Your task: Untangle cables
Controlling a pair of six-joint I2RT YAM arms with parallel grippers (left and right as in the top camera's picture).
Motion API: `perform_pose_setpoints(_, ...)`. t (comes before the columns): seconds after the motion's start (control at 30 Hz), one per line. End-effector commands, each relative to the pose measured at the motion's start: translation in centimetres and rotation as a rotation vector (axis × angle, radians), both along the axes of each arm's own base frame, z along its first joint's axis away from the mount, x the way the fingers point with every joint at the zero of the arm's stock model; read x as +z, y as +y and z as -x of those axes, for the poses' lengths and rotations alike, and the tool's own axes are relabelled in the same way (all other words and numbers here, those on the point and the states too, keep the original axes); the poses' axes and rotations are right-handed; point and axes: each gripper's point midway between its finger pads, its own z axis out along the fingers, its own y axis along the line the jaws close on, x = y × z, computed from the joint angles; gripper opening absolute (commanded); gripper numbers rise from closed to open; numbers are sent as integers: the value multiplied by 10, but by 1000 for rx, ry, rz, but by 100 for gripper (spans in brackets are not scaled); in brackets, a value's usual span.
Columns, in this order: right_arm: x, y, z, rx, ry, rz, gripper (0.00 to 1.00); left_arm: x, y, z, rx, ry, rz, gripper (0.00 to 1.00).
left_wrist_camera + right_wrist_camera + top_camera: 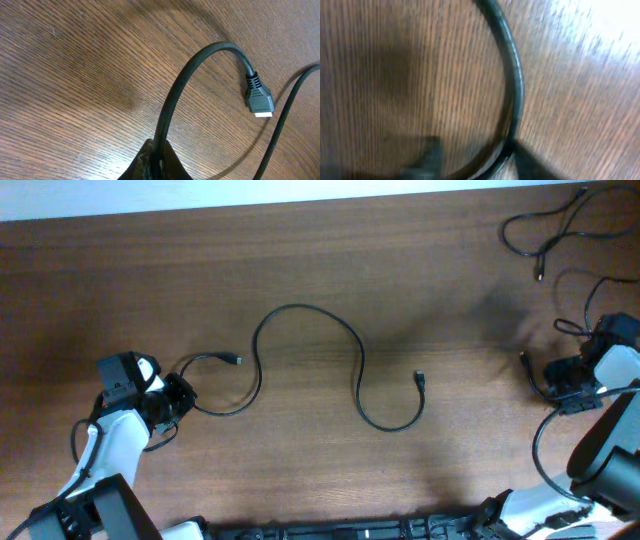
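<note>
Holding a long black cable tight with the left claw. Curling away in front of that claw, plug just ahead. Too blurry to tell loose or tight for the right claw, with the other cable right at its tips.

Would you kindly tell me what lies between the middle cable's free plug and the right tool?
Overhead view: bare wooden table from the middle cable's plug almost to the right tool; only another cable's tip lies just beside it.
</note>
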Motion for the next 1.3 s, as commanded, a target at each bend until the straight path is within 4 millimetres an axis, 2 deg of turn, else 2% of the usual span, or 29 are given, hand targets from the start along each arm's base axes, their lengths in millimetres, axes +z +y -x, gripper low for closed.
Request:
perform_pose_setpoints(0.0,-22,7,22,44,87,3,4,0,0,2,8,1,0,6)
perform_pose_setpoints(0.07,-15,2,12,159,75,18,4,0,0,2,8,1,0,6)
perform_pose_setpoints(0.1,-6,-3,6,232,74,34,4,0,-1,2,8,2,0,7)
perform_pose_setpoints(0.17,10,-8,-1,264,60,54,4,0,-1,2,8,3,1,7)
perform_pose_setpoints(0.33,79,-11,-7,258,-69,166,4,-1,0,3,10,5,-5,8)
perform_pose_setpoints(0.4,123,-12,-8,252,-171,264,4,-2,5,4,21,13,-30,8)
perform_pose_setpoints(0.47,152,-14,-7,264,-226,345,4,-2,6,4,23,16,-36,8)
perform_pose_setpoints(0.53,177,-21,-9,286,-267,445,4,-2,6,4,23,15,-36,8)
perform_pose_setpoints(0.67,222,-22,-10,319,-364,576,4,-2,6,4,23,15,-36,9)
perform_pose_setpoints(0.8,270,-33,-26,394,-456,771,4,-2,6,3,23,12,-37,9)
perform_pose_setpoints(0.87,280,-41,-36,447,-456,843,4,-2,7,3,25,13,-40,9)
perform_pose_setpoints(0.93,281,-51,-50,487,-448,889,4,-2,7,3,25,13,-40,9)
perform_pose_setpoints(1.07,257,-78,-79,534,-398,924,4,-2,7,4,24,15,-40,8)
perform_pose_setpoints(1.17,241,-100,-84,500,-375,930,4,-3,6,5,24,20,-37,8)
perform_pose_setpoints(1.2,236,-114,-83,474,-370,944,4,-3,6,5,24,21,-37,6)
perform_pose_setpoints(1.27,235,-132,-76,434,-363,968,4,-3,6,6,24,24,-36,6)
